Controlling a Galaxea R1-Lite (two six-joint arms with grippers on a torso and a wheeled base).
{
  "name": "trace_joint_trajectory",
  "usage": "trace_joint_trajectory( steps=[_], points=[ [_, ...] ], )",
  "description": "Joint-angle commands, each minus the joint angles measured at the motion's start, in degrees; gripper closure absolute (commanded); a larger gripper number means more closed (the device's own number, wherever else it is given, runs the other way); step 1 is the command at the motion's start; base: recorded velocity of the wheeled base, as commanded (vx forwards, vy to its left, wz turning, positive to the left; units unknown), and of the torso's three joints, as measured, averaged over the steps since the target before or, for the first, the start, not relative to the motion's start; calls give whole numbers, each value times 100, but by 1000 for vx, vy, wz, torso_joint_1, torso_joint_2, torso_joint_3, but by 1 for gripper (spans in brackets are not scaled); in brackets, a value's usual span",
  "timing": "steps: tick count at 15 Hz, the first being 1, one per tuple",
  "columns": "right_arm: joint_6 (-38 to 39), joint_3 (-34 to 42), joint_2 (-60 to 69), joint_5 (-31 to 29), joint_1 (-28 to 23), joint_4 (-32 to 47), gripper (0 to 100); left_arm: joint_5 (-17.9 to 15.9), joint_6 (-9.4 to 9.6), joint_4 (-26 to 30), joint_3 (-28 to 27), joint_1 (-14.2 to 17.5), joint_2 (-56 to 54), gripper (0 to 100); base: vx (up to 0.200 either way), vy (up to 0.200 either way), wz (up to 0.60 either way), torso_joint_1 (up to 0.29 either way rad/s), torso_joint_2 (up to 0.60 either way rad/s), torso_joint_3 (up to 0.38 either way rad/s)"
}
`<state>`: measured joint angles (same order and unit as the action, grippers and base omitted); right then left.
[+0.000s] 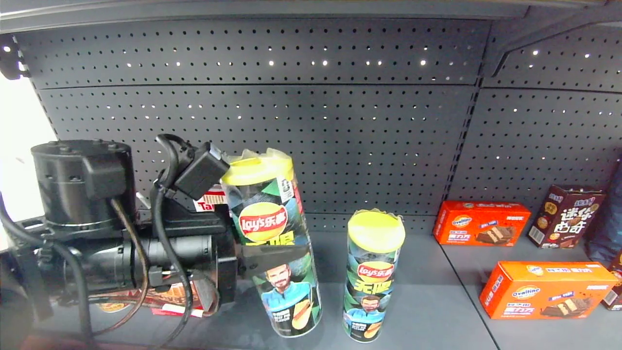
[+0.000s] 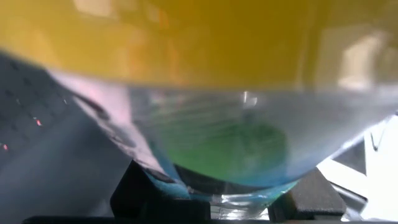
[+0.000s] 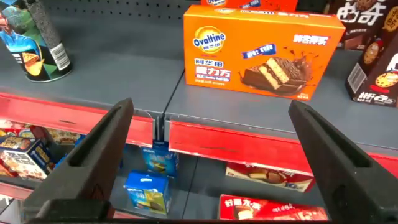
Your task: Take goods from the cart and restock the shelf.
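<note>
Two chip cans are at the shelf [image 1: 427,301]. The held chip can [image 1: 265,214] is in the left gripper [image 1: 286,255]. The gripper's fingers squeeze the can's middle, one in front and one behind. The can is over the front part of the shelf board, and it leans a little. I cannot tell if its bottom touches the board. The standing chip can [image 1: 373,277] is upright near it, on the robot's right, with a gap between them.

The right gripper [image 3: 211,162] has its fingers wide apart and holds nothing. It hangs in front of the shelf edge, near an orange box [image 3: 261,50].

What could go wrong? The held chip can leans, so if the fingers let go now, it may tip over. Then it could knock the standing chip can down like a bowling pin. Both cans are close to the front edge, so one could roll off and fall. The shiny clear wrap [image 2: 211,137] on the held chip can looks slippery, so it might slide in the fingers. A push to the right would bump the two cans together. I think the can needs to be straight and flat on the board before the fingers open.
</note>
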<state>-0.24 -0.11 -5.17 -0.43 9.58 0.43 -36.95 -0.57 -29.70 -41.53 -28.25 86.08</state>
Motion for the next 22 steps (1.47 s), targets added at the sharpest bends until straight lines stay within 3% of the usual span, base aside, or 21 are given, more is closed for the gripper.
trace_joint_trajectory(
  steps=[1,4,5,6,7,9,13,15,17,19,21,22],
  points=[
    [-2,2,-37,-1,0,1,0,-14,13,-1,-479,258,568,100,0,0,0,0,0,0],
    [-2,2,-37,-1,0,1,0,-119,136,-10,-681,610,928,100,0,0,0,0,0,0],
    [-2,2,-37,-1,0,1,0,-243,268,-10,-777,698,1069,100,0,0,0,0,0,0],
    [-2,2,-37,-1,0,1,0,-374,708,-98,-1067,926,1473,100,0,0,0,0,0,0],
    [-2,2,-37,8,0,1,0,-497,848,-54,-1252,1049,1667,100,0,0,0,0,0,0],
    [-2,2,-37,8,0,1,0,-708,857,-45,-1524,1084,1922,100,0,0,0,0,0,0],
    [-2,11,-37,-1,0,1,0,-726,875,210,-2482,1049,2493,100,0,0,0,0,0,0],
    [-2,2,-37,-1,0,1,0,-744,954,271,-2667,1023,2642,100,0,0,0,0,0,0],
    [-2,2,-37,-1,0,1,0,-752,1455,333,-2676,961,2783,100,0,0,0,0,0,0],
    [-2,2,-37,-1,0,1,0,-726,1833,482,-2693,856,2915,100,0,0,0,0,0,0],
    [-2,2,-37,-1,0,1,0,-700,2052,544,-2869,821,3108,100,0,0,0,0,0,0],
    [-2,2,-37,-1,0,1,0,-700,2052,544,-2869,821,3108,100,0,0,0,0,0,0]
  ],
)
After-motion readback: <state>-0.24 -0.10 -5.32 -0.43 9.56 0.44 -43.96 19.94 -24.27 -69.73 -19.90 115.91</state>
